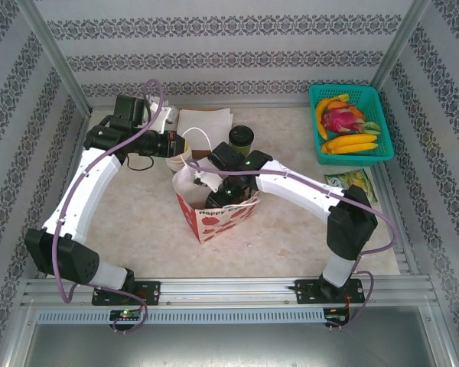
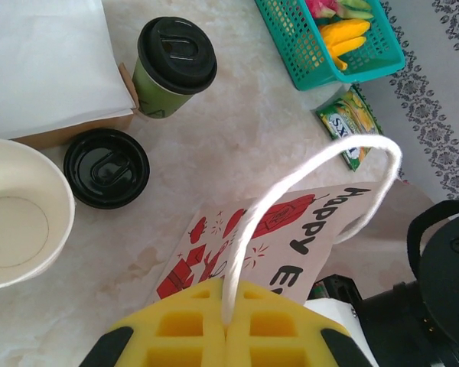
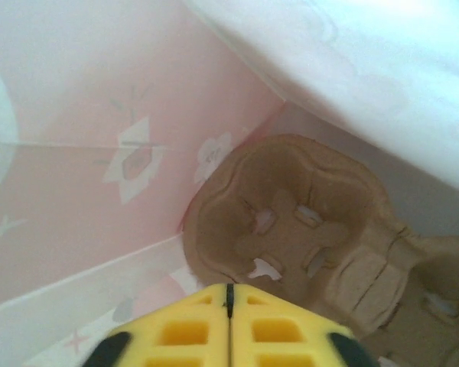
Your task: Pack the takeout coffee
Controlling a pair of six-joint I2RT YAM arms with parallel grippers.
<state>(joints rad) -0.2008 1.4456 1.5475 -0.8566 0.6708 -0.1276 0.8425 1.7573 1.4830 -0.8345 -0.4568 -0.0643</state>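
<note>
The takeout coffee [image 1: 241, 138] stands upright on the table [image 1: 153, 229], its long axis vertical and its black lid up. It sits just beyond the paper gift bag [image 1: 218, 214], at about 1 o'clock from it, and outside the bag. In the left wrist view, the coffee [image 2: 172, 65] is beside the corner of a cardboard box under white paper [image 2: 46, 61]. A loose black lid [image 2: 106, 168] lies flat at 7 o'clock from the coffee. An open, empty paper cup [image 2: 15, 222] stands at 8 o'clock from that lid.

The table is pale and marbled. It is walled on three sides by striped, patterned wallpaper and framed in aluminium rails. A teal basket [image 1: 359, 158] of fruit sits at 2 o'clock on the table, with a green sachet [image 1: 352, 182] lying just at its 6 o'clock.

The left arm arcs in from 8 o'clock. The left hand [image 2: 228, 329] is clenched on the bag's white cord handle [image 2: 306, 176], which loops up over the red-printed side. The right arm bends in from 4 o'clock. The right hand [image 3: 229, 306] is down inside the bag, its yellow fingers pressed together on nothing, above a brown pulp cup carrier [image 3: 291, 214] on the bag's floor.
</note>
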